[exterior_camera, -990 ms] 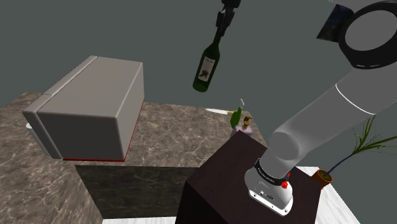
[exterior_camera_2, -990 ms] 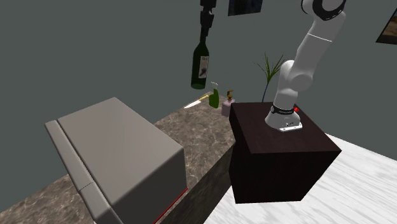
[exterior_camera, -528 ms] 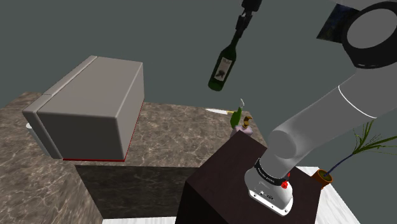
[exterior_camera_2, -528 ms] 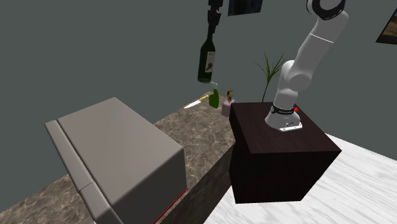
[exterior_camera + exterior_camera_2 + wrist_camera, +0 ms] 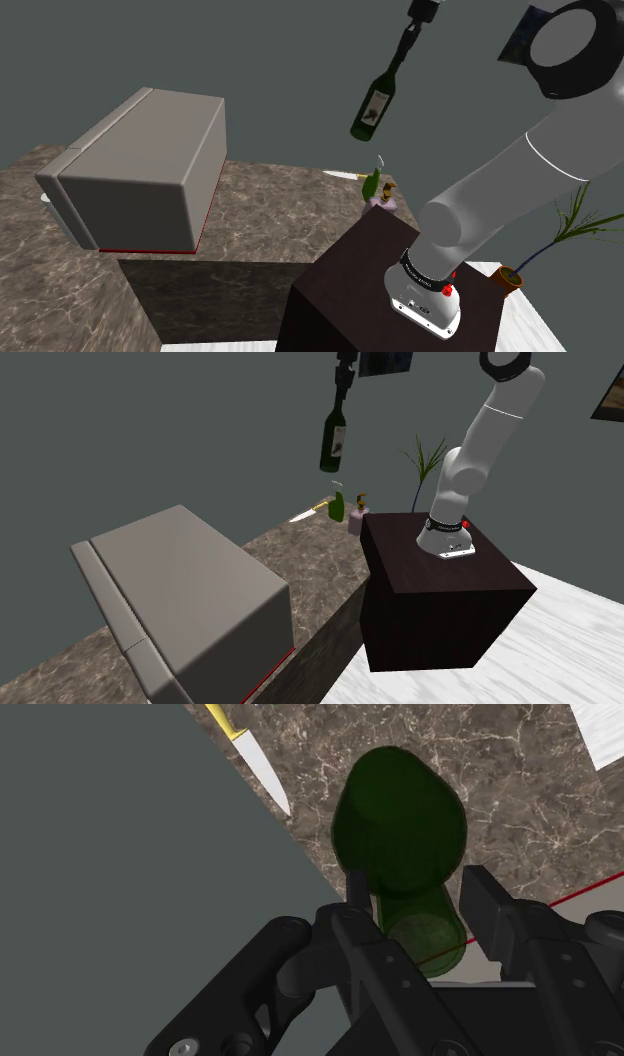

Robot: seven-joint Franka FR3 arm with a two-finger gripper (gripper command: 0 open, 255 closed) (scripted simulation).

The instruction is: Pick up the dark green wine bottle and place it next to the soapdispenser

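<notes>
Wine bottle [image 5: 372, 107] aloft, neck in pincer [image 5: 408, 41]

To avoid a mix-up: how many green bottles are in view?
2: the wine bottle hanging from the hand, and a small bottle on the counter beside the dispenser. The grey box may hide more.

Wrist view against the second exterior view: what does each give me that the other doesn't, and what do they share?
Wrist view: the claw clasping the dark green wine bottle by its neck, seen close. Second exterior view: the soap dispenser, the grey box, the dark stand and the white arm. Both: the bottle hanging above the marble counter, and the yellow-handled knife lying on it.
</notes>
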